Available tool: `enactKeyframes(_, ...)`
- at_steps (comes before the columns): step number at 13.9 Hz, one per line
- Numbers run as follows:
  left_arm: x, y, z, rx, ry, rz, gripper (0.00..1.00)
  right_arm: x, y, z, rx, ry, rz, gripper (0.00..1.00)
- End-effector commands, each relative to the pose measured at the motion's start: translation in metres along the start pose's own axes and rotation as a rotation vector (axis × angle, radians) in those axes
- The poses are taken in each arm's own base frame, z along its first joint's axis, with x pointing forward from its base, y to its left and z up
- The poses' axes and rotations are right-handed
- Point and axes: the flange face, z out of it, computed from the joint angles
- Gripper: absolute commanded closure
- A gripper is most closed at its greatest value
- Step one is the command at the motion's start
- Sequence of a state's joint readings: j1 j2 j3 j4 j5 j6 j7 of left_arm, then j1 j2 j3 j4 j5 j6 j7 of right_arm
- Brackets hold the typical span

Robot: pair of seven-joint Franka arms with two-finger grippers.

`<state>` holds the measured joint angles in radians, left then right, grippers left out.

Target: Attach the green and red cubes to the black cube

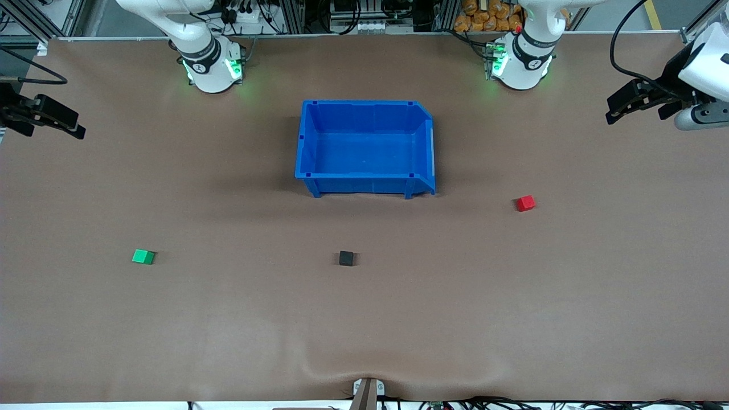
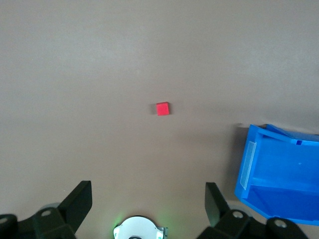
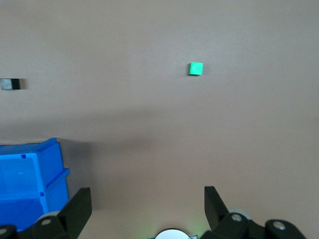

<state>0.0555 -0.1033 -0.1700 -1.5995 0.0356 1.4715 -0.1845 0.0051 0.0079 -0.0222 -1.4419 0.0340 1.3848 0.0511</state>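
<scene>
- one blue bin (image 1: pixel 364 149)
- one green cube (image 1: pixel 143 257)
- one black cube (image 1: pixel 345 258)
- one red cube (image 1: pixel 525 203)
- two grippers: left gripper (image 1: pixel 632 102), right gripper (image 1: pixel 45 117)

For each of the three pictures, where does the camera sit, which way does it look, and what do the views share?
Front view: high across the table, facing both arm bases; shows blue bin, black cube, both end effectors.
Left wrist view: on the left arm, looking down; open left end effector, red cube.
Right wrist view: on the right arm, looking down; open right end effector, green cube.
Shared: the bin appears in all three.
</scene>
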Motion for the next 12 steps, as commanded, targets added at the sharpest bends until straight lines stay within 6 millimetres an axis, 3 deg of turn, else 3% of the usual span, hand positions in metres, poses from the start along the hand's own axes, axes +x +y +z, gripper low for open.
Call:
enactKeyframes(1,0.001,-0.002,-0.004,0.004,-0.007,0.012,0.00,-0.003,0.001,0.005,0.027,0.017,-0.050,0.00)
enactKeyframes(5,0.001,0.000,-0.007,0.019,0.003,0.007,0.00,-0.003,0.001,0.007,0.017,0.008,-0.055,0.00)
enactKeyframes(12,0.004,0.003,0.010,0.022,-0.042,0.002,0.00,-0.001,0.003,0.013,0.011,-0.009,-0.036,0.00)
